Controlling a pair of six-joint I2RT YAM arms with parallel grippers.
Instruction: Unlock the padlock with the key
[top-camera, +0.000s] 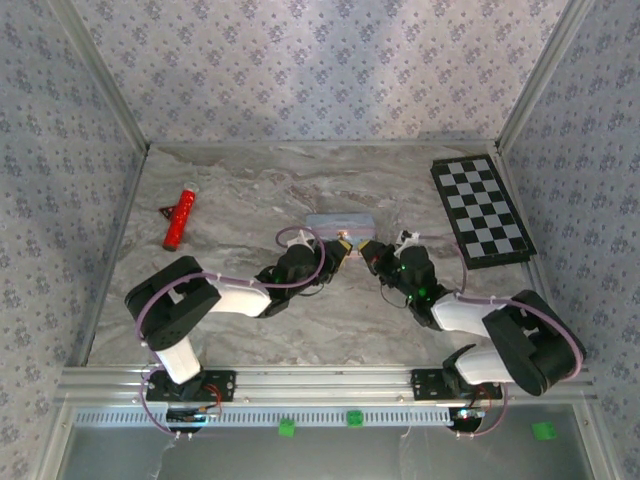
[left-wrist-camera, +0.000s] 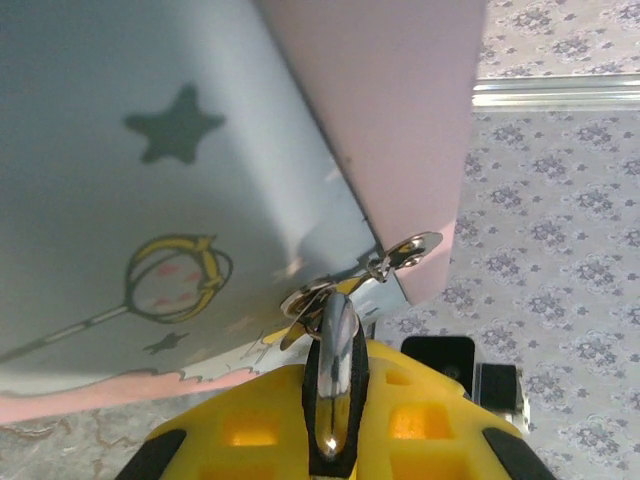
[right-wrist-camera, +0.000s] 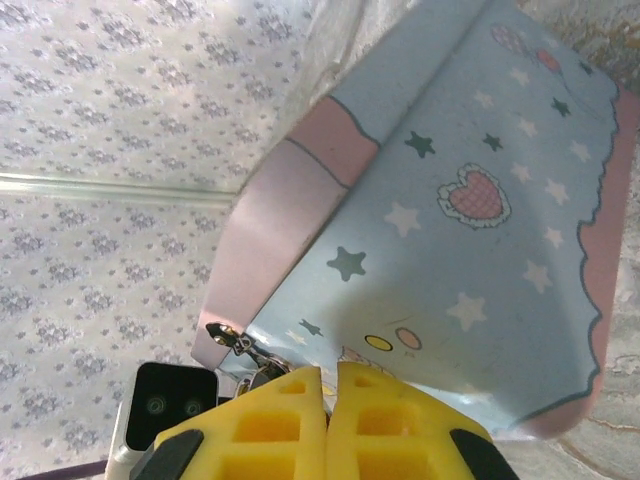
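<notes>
Your tin sits near the middle of the surface, a little toward the far edge, and both arms meet at its near side. The left fingers come in from the left and the right fingers from the right, their tips close together.

In your left wrist view, the yellow left fingers are narrow and clamp a small shiny metal body with dark edges. It looks like the padlock. It sits at the middle of the tin's near side, below the silver hasp, and some thin metal tabs lie between the two. How they link is too small for you to tell.

In your right wrist view, the right fingers are pressed together with only a thin seam between them. Their tips are just beside the same side of the tin and its hasp. You cannot tell whether a key sits between them.

A red tube lies near the left edge, and a checkerboard lies in the far right corner. Both are well apart from the tin.
</notes>
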